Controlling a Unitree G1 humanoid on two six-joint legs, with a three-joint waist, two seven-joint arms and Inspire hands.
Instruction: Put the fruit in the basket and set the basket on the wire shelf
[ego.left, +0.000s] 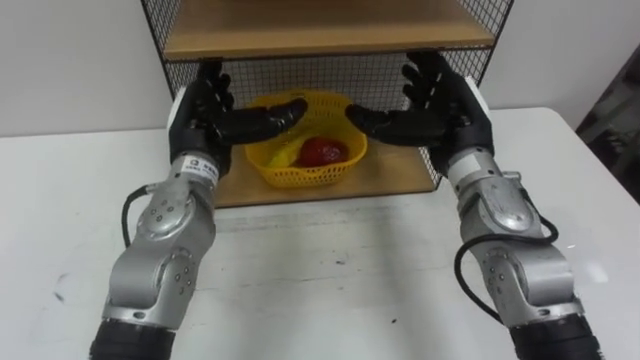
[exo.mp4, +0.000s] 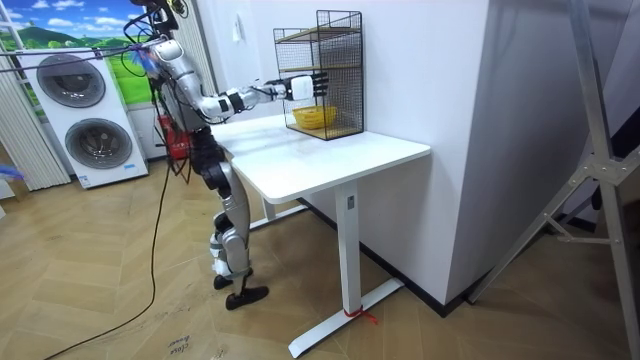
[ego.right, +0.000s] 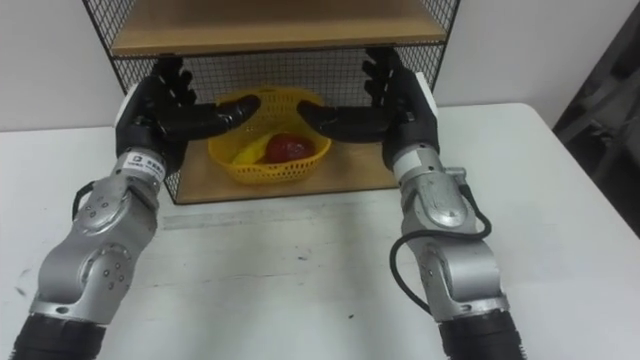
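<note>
Nearest me, over the white counter (ego.left: 330, 270), my left hand (ego.left: 205, 120) and right hand (ego.left: 440, 108) hung released, fingers straight, thumbs pointing inward before the yellow woven plastic basket (ego.left: 300, 177). It sat on the black wire shelf's (ego.left: 330, 72) lower wooden board (ego.left: 395, 172), far centre, holding a round red fruit (ego.left: 320, 152) and a yellow fruit (ego.left: 283, 156).

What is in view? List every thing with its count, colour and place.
shelf: one, black wire with wooden boards, at the table's back edge
basket: one, yellow, on the shelf's lower board
red fruit: one, red, in the basket
yellow fruit: one, yellow, in the basket, left of the red fruit
table: one, white, before the robot
washers: two, white, stacked at the room view's left
left hand: black, open, left of the basket
right hand: black, open, right of the basket
</note>
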